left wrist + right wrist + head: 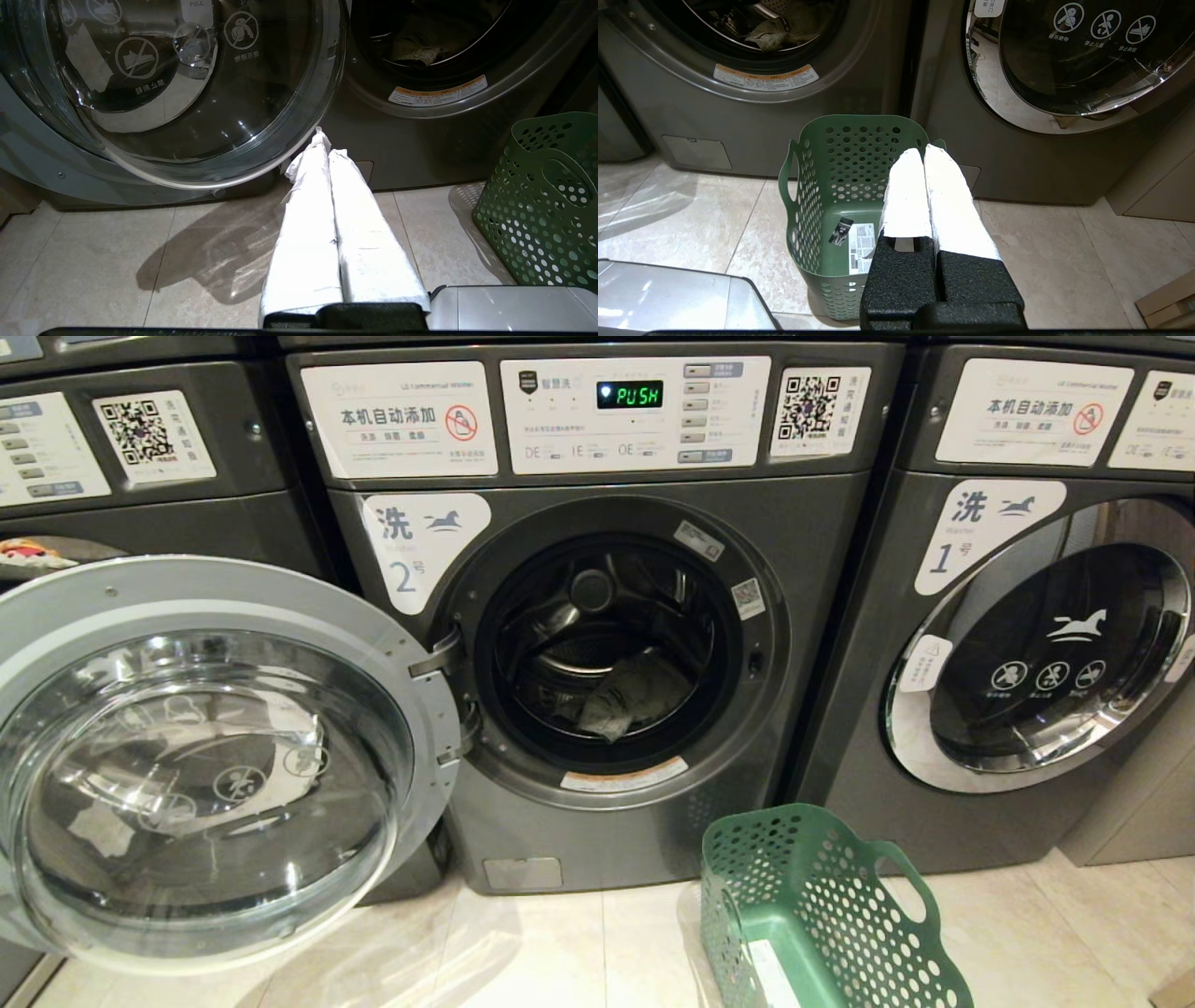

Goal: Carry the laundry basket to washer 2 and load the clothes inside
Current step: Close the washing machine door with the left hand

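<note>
- A laundry room with a pale tiled floor point(579, 943) that has a glossy sheen; a row of dark grey front-loading machines stands along its far edge, their fronts flush with one another.
- washer 2 point(597, 840) fills the middle of the head view, its white label with a horse and "2" to the left of the opening and its display lit green.
- Its round glass door point(201, 765) is swung wide open to the left, hinged at the opening's left side, and juts out over the floor in front of the neighbouring machine on the left.
- The machine labelled "1" point(1018, 653) stands just beside washer 2 on the right, its chrome-ringed door closed.
- The laundry basket point(822, 915) stands upright on the floor in front of the gap between washer 2 and machine "1", near their fronts but apart from them; nothing lies in it, and a white sticker shows on its base.
- Bare tile lies open between the swung door and the basket, in front of washer 2.
- The clothes point(635, 695) lie in washer 2's drum, low and toward the front.
- The left hand point(327, 142) hangs low over the floor near the lower rim of the open door, fingers pressed together on nothing.
- The right hand point(922, 151) hangs above the basket's near side, fingers pressed together, holding nothing.
</note>
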Available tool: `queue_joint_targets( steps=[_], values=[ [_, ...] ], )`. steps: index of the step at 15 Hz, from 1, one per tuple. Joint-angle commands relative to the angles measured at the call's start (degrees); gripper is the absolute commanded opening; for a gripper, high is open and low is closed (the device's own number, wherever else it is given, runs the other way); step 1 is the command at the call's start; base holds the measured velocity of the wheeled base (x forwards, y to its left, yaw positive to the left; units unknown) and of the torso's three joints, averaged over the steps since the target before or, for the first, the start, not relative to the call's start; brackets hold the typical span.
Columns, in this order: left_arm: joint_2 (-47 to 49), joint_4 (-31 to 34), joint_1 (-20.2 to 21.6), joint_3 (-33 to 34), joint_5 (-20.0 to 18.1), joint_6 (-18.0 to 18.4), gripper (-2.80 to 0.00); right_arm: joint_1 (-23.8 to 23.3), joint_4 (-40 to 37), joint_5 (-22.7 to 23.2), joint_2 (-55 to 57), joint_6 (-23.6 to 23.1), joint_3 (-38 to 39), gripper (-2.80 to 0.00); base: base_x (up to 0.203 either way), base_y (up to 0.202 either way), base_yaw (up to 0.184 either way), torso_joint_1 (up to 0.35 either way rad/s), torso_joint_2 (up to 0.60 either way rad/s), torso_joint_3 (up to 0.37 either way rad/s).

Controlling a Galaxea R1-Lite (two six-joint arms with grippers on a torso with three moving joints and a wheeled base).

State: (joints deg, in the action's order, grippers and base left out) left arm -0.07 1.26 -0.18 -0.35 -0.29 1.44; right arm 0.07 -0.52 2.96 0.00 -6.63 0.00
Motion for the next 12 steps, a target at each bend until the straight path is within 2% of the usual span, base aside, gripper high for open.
queue_joint_targets(
  steps=[1, 3, 4, 7, 10, 12],
  values=[
    [-0.01, -0.17, 0.01, -0.03, 0.07, 0.20, -2.80, 0.01, 0.00, 0.03, 0.09, -0.13, 0.00, -2.80, 0.000, 0.000, 0.000, 0.000, 0.00, 0.000],
    [-0.01, -0.30, 0.01, -1.34, 0.04, 1.94, -2.80, 0.01, 0.00, 0.07, 0.02, -0.14, 0.00, -2.80, 0.000, 0.000, 0.000, 0.000, 0.00, 0.000],
    [0.05, 0.22, 0.01, -4.65, 0.05, 3.16, -2.80, 0.01, 0.08, -0.05, 0.00, -0.04, 0.00, -2.80, 0.000, 0.000, 0.000, 0.000, 0.00, 0.000],
    [5.22, 6.69, 0.01, -22.95, 1.15, 4.56, -2.80, 0.01, 0.17, -0.50, 0.09, 2.41, 0.00, -2.80, 0.000, 0.000, 0.000, 0.000, 0.00, 0.000],
    [24.32, 11.08, 0.01, -40.96, 5.65, 4.77, -2.80, 0.01, 0.17, -0.50, 0.09, 2.59, 0.00, -2.80, 0.000, 0.000, 0.000, 0.000, 0.00, 0.000],
    [41.72, 12.57, 0.17, -57.62, 8.33, 4.34, -2.80, 0.01, 0.17, -0.59, 0.09, 2.50, 0.00, -2.80, 0.000, 0.000, 0.000, 0.000, 0.00, 0.000]
  ],
)
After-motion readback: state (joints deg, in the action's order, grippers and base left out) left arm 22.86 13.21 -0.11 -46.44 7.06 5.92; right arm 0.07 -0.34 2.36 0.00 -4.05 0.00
